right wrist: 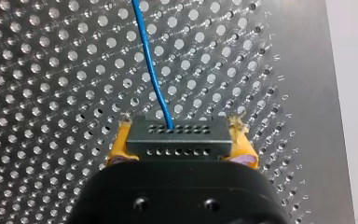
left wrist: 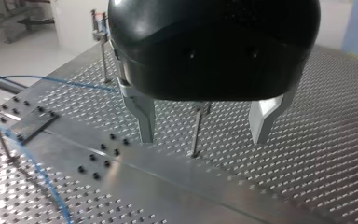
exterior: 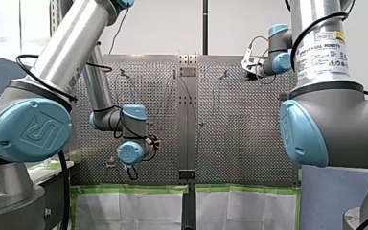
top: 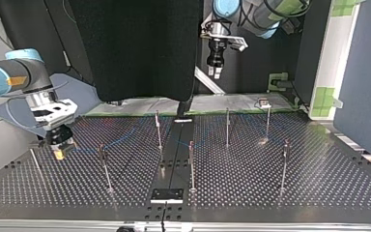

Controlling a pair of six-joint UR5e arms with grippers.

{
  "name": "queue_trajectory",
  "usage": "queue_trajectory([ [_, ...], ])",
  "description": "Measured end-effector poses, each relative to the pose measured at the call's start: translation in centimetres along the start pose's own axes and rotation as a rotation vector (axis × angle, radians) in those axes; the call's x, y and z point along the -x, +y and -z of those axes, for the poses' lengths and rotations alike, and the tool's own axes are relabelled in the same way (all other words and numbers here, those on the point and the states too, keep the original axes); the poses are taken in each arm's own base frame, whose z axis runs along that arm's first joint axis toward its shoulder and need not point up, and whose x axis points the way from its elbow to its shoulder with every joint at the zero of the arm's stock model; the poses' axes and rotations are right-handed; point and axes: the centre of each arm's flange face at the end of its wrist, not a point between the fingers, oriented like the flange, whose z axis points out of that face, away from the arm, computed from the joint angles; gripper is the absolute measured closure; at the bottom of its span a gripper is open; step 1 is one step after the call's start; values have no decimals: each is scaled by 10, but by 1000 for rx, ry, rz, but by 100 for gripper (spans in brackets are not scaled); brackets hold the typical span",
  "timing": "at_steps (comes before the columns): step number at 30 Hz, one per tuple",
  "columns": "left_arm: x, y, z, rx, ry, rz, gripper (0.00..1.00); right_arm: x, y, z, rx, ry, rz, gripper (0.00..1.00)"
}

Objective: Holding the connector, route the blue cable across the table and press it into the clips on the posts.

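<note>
My right gripper [right wrist: 179, 125] has its yellow pads [right wrist: 119, 140] shut on a dark connector [right wrist: 177, 139] just above the perforated table [right wrist: 51, 84]. The blue cable [right wrist: 151, 70] leaves the connector and runs ahead over the holes. In the top view this gripper [top: 60, 151] hangs low at the left, and the blue cable [top: 121, 137] trails toward the middle posts [top: 158, 128]. My left gripper [left wrist: 204, 138] stands open with bare metal fingers [left wrist: 144, 119] above the table. A thin post [left wrist: 196, 130] stands beyond the gap between them. In the top view it [top: 216, 72] hangs high near the back.
Several thin upright posts [top: 227, 125] stand across the table, among them one near the front [top: 191, 162] and one at the right [top: 285, 162]. A dark centre strip with a bolted plate [top: 166, 195] runs front to back. Blue cable [left wrist: 42, 182] also crosses beside my left gripper.
</note>
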Motion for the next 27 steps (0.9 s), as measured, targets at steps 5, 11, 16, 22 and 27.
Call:
queue_trajectory([
  [5, -2, 1, 6, -8, 16, -5, 0, -1, 1, 0, 4, 4, 2, 100],
  [11, -3, 1, 6, -9, 17, -5, 0, -1, 2, 0, 5, 5, 2, 100],
  [16, -3, 1, 6, -9, 17, -5, 0, -1, 2, 0, 5, 5, 2, 100],
  [22, -3, 1, 6, -9, 17, -5, 0, -1, 2, 0, 5, 5, 2, 100],
  [27, -3, 1, 6, -9, 17, -5, 0, -1, 2, 0, 5, 5, 2, 100],
])
